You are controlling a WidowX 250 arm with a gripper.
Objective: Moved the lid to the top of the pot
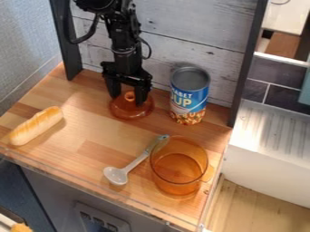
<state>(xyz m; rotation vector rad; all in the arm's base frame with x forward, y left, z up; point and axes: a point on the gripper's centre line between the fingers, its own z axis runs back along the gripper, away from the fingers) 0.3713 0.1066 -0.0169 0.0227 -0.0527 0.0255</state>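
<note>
Where the gripper (128,98) hangs over the back of the surface (91,131), you have its fingers spread, one on each side of the knob (129,95) of the amber lid (132,109). The lid rests on the wood directly below, knob up, so I'd judge that closing on the knob is your next step.

Your target, the amber pot (179,167), stands upright and open toward the front right corner of the surface, diagonally down and right from the gripper in the camera view. You will need to lift the lid above the pot's rim before lowering it. Watch the blue can (189,96), upright just right of the gripper; a wide swing could knock it.

A pale spoon (130,167) lies slantwise just left of the pot, and a bread roll (36,126) lies near the left edge. Behind you have a whitewashed plank panel (181,38); to the right, a white ridged sink unit (272,136).
</note>
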